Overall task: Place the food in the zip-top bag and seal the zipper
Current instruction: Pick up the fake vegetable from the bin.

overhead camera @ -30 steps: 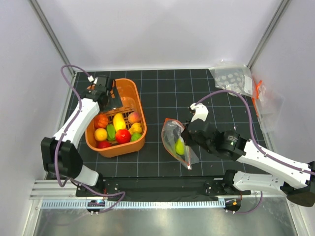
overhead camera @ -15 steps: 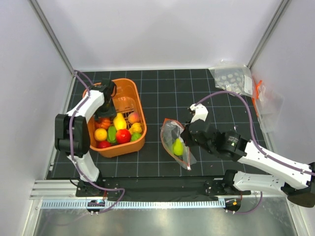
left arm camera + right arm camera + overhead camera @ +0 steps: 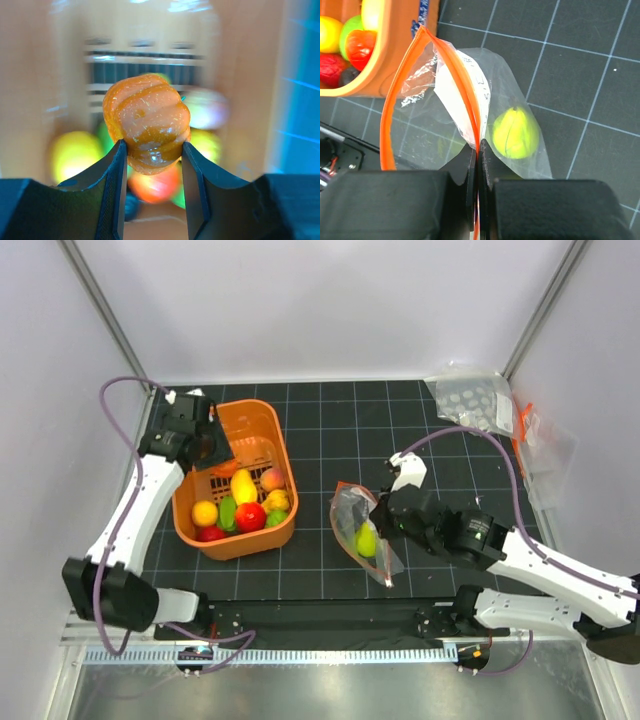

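Observation:
An orange ribbed toy pumpkin (image 3: 147, 117), one piece of the food, is pinched between the fingers of my left gripper (image 3: 152, 150), raised over the far left of the orange basket (image 3: 288, 490). More food (image 3: 245, 502) in red, yellow, orange and green lies in the basket. The zip-top bag (image 3: 352, 520) stands on the mat to the basket's right, its mouth gaping. A yellow-green pear (image 3: 515, 134) rests inside it. My right gripper (image 3: 479, 147) is shut on the bag's rim at the orange zipper (image 3: 384, 132).
Other clear bags (image 3: 470, 395) lie at the back right corner, one partly over the mat edge (image 3: 538, 440). White enclosure walls and metal posts ring the black gridded mat (image 3: 340, 420). The basket (image 3: 395, 45) sits close to the bag's mouth.
My left gripper dipped into the basket, closed on the pumpkin and has lifted back toward the far left. The right gripper and bag have barely moved.

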{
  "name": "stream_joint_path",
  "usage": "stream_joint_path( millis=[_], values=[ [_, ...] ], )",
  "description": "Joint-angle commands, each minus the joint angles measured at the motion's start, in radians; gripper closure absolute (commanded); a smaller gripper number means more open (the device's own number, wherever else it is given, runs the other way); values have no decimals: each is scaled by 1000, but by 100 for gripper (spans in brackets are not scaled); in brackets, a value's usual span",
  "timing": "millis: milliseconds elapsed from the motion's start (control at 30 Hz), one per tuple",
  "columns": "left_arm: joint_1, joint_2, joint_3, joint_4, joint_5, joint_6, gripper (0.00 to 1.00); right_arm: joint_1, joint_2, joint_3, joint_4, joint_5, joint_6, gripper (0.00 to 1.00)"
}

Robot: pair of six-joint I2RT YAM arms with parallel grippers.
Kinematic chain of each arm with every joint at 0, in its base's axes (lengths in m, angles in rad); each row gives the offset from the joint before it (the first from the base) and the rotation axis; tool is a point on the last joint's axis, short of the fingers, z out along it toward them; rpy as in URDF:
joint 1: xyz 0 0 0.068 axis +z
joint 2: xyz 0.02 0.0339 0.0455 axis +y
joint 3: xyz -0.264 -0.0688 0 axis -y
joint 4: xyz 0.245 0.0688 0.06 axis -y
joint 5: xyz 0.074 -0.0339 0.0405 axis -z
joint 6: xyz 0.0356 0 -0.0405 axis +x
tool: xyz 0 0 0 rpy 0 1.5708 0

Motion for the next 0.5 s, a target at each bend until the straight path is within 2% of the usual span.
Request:
stream_joint_path(
  millis=[0,233,467],
  values=[
    [-54,-104,-36,139,227,-84,72,4,29,22,13,39,-2,99],
    [-202,-244,-113,300,394,-249,72,4,90,63,-10,80,15,99],
    [-317,-368,-204,431,448,-377,72,4,161,74,30,83,20,99]
  ],
)
